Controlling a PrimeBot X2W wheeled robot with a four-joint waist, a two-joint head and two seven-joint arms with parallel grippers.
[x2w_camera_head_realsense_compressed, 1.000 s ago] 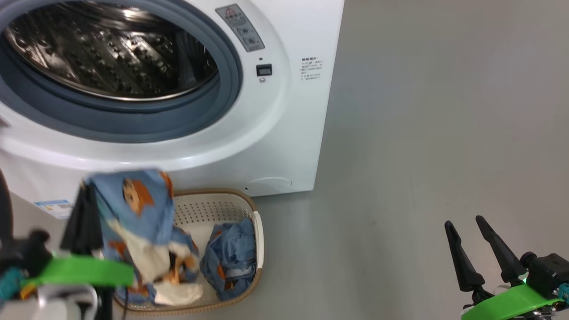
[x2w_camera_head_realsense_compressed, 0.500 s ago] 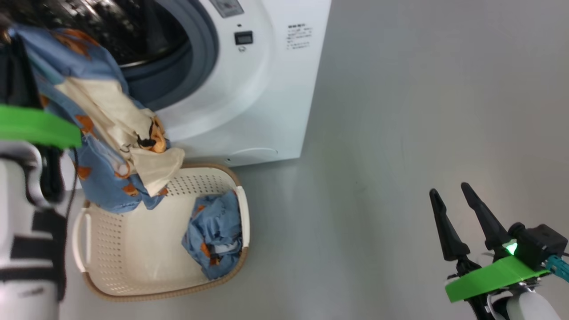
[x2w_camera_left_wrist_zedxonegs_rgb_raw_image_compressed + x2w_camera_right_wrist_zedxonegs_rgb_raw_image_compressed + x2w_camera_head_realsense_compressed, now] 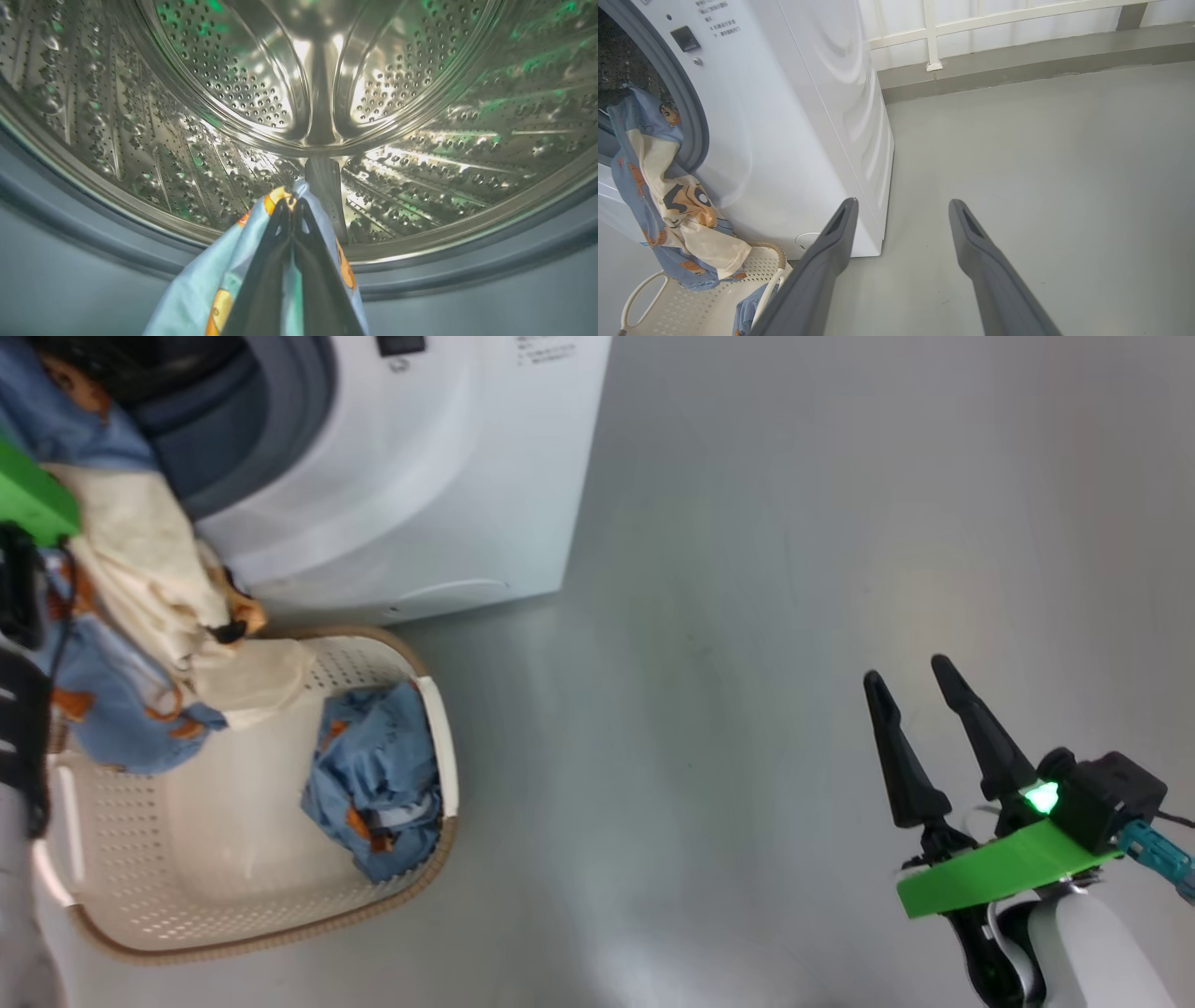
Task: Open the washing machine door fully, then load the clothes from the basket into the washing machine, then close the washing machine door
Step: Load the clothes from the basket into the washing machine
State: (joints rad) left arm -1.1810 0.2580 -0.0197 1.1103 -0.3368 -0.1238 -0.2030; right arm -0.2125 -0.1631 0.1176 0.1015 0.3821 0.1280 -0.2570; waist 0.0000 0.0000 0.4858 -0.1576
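My left gripper (image 3: pixel 290 203) is shut on a light-blue garment (image 3: pixel 205 289) with orange figures, held at the mouth of the steel drum (image 3: pixel 187 140). That garment (image 3: pixel 140 579) hangs from the grey gasket (image 3: pixel 280 392) down to the basket's far corner, its cream inside showing (image 3: pixel 654 186). A second bundle of the clothes (image 3: pixel 373 775) lies at the right end of the cream basket (image 3: pixel 261 933). The white washing machine (image 3: pixel 420 476) stands with its mouth uncovered; the washing machine door is out of view. My right gripper (image 3: pixel 904 669) hovers open and empty over the floor, right of the machine (image 3: pixel 902 201).
Grey floor (image 3: pixel 747 616) spreads to the right of the machine and the basket. A white railing (image 3: pixel 931 32) and a low grey kerb (image 3: pixel 1017 70) run behind. The round filter cover (image 3: pixel 448 590) sits low on the machine's front.
My left gripper has carried the garment from over the basket to the drum mouth. The head camera has swung, shifting the whole picture left and up. The right gripper stays open.
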